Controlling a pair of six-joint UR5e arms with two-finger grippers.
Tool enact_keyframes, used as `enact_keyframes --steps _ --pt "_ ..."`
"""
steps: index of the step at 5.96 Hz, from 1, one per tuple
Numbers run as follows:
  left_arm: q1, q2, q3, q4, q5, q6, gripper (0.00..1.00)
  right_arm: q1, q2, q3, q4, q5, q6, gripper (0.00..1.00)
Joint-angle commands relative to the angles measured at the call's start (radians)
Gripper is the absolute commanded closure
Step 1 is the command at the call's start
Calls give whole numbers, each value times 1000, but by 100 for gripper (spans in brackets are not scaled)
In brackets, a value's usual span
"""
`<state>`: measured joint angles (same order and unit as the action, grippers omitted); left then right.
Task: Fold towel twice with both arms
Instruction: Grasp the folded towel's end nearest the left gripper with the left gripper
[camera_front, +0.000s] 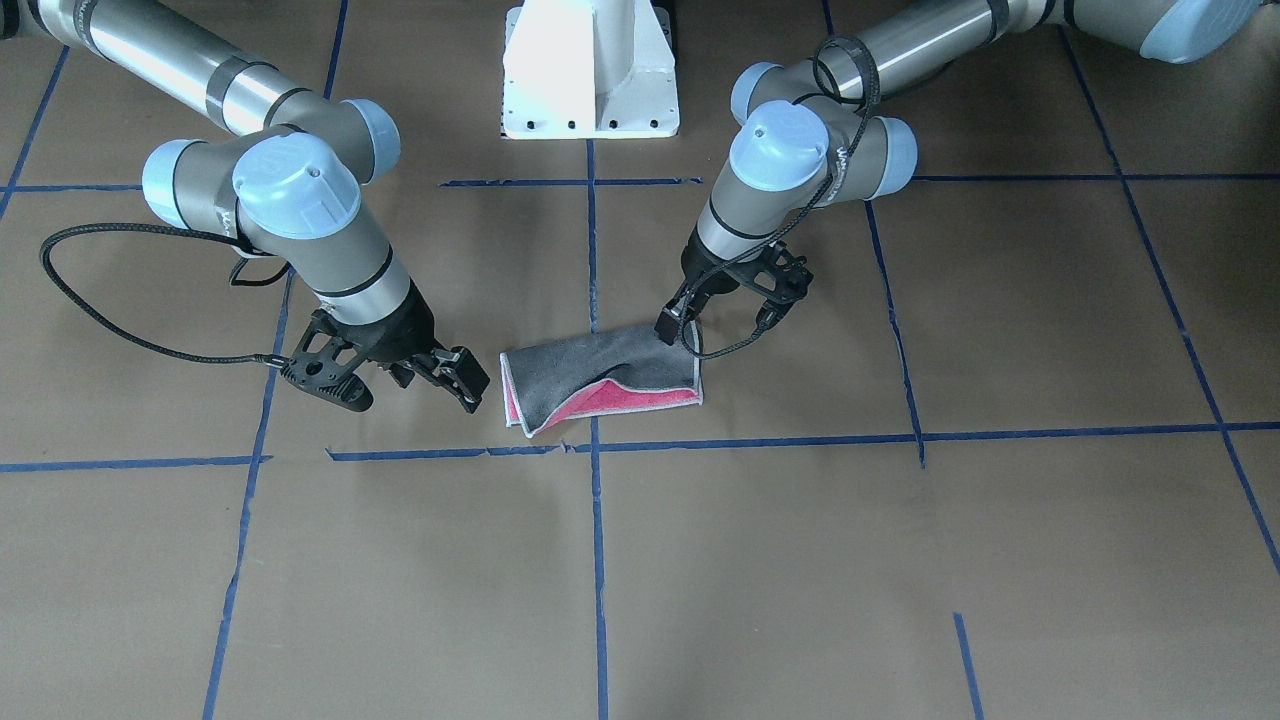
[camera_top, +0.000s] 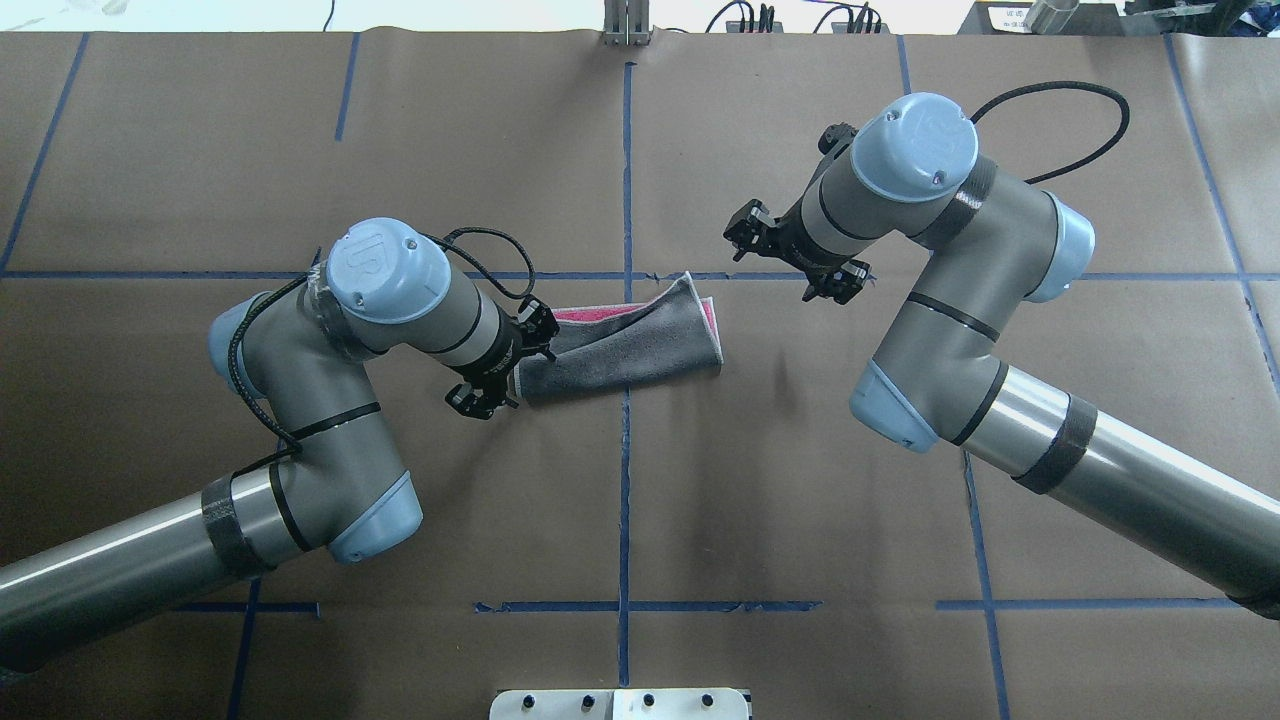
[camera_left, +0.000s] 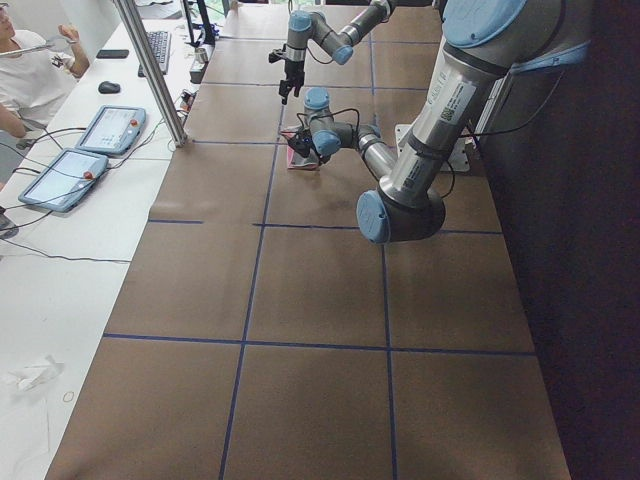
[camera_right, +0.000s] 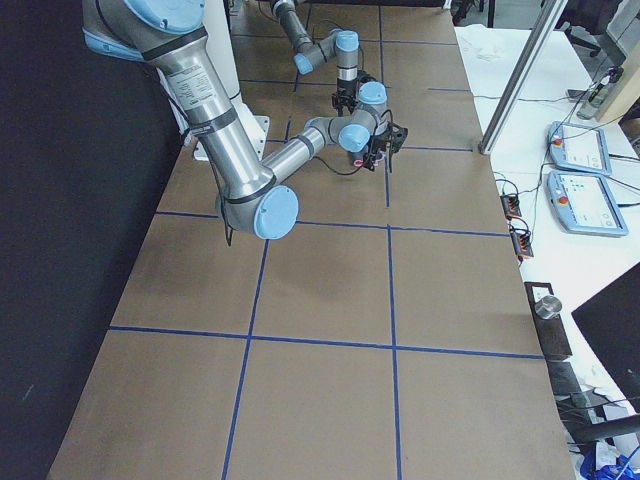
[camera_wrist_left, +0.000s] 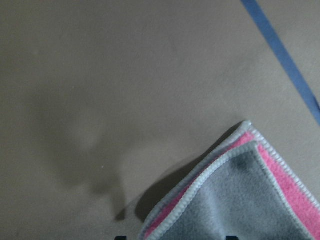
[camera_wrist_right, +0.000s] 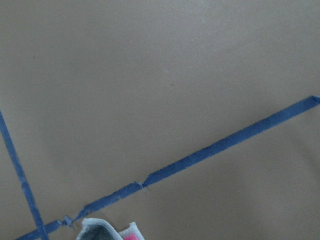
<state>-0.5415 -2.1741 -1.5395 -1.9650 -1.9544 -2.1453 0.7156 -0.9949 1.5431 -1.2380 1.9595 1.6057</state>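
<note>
Half-folded grey-and-pink towel (camera_front: 600, 375) at frame centre; left gripper (camera_front: 716, 320) part open at its right end, right gripper (camera_front: 413, 396) gapes wide just left.

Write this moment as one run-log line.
towel: folded once, grey up | left fingers: open, at towel's end | right fingers: open, off towel | second fold: not done

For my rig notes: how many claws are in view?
2. The left claw, open, is at one end of the folded towel. The right claw, open, is beside the towel's other end, apart from it. None looks hidden.
</note>
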Motion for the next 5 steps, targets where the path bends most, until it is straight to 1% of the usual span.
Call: enact_keyframes --steps 1,2,3,5 --pt "27 0 4 0 2 -16 31 -2 -1 6 0 -4 0 0" --pt "26 0 9 0 5 -15 35 -2 1 6 0 -4 0 0" --pt "26 0 12 0 49 -4 38 -2 1 6 0 -4 0 0" --pt "18 10 12 0 54 -2 39 -2 1 8 0 -8 0 0"
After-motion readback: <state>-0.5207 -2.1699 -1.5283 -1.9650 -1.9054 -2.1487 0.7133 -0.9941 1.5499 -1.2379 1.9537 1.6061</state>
